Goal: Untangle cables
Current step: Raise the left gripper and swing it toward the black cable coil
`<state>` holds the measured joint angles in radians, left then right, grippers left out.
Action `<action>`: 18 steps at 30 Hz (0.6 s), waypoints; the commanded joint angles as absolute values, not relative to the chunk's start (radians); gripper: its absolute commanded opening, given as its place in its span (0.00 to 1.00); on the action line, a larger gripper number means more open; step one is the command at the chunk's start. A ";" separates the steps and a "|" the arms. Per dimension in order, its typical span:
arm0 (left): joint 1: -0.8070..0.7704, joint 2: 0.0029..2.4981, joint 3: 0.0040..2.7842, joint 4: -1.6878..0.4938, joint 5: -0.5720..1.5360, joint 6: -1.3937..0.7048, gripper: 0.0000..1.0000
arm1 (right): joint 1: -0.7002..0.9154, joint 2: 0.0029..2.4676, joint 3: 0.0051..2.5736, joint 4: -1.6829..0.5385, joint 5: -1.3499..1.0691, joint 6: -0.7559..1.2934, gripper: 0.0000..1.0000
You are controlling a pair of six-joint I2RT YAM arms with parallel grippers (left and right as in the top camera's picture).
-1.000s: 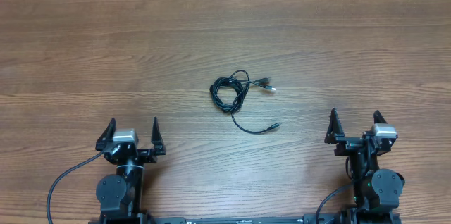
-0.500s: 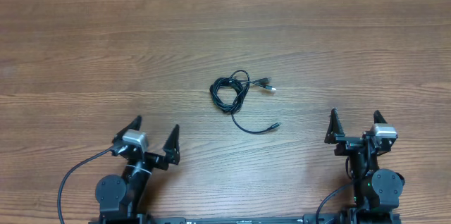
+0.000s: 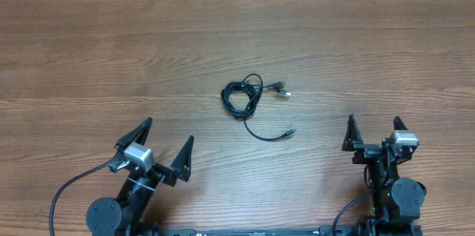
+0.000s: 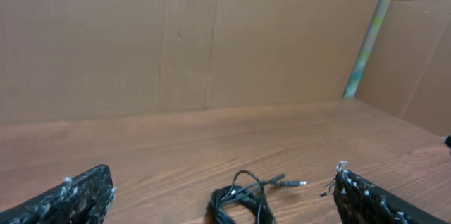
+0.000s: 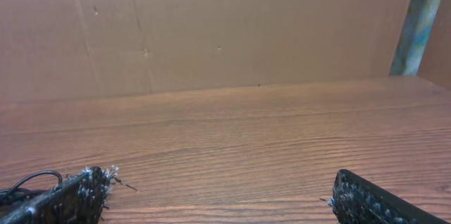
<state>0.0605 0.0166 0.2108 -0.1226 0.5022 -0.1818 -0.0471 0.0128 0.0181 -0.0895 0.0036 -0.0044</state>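
**Supervisor:** Where were the cables when you checked?

**Operator:** From overhead I saw the cables (image 3: 245, 99) lying near the middle of the worktop (image 3: 371, 43), bunched into a small tangled coil. One strand ran out to the right and ended in a silvery-tipped plug (image 3: 285, 93) just beside the coil. Another tail curved down toward my side of the worktop and ended in a black plug (image 3: 290, 131).

**Supervisor:** And the arms?

**Operator:** Both sat at the near edge, well apart from the coil. My left arm (image 3: 111, 210) was turned at an angle, so the left jaws pointed toward the centre. They stood wide apart and held nothing. My right arm (image 3: 404, 195) pointed straight ahead. The right jaws were also spread wide and empty, off to the right of the cables.

**Supervisor:** What did the wrist cameras give you?

**Operator:** In the left wrist view, the coil and the silvery-tipped plug lay between the two fingertips but farther out on the wood, with a cardboard wall (image 4: 141, 41) behind. The right wrist view caught only a thin loop of cable at its lower left edge, beside one fingertip. I could not tell from that view how near the loop really was.
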 commanded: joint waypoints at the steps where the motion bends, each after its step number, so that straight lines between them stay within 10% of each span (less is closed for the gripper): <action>1: 0.057 0.066 0.292 -0.131 0.521 -0.187 0.99 | -0.052 0.003 0.008 -0.083 -0.001 -0.012 1.00; 18: 0.056 0.603 0.774 -0.458 0.617 -0.135 1.00 | -0.052 0.003 0.008 -0.083 -0.001 -0.012 1.00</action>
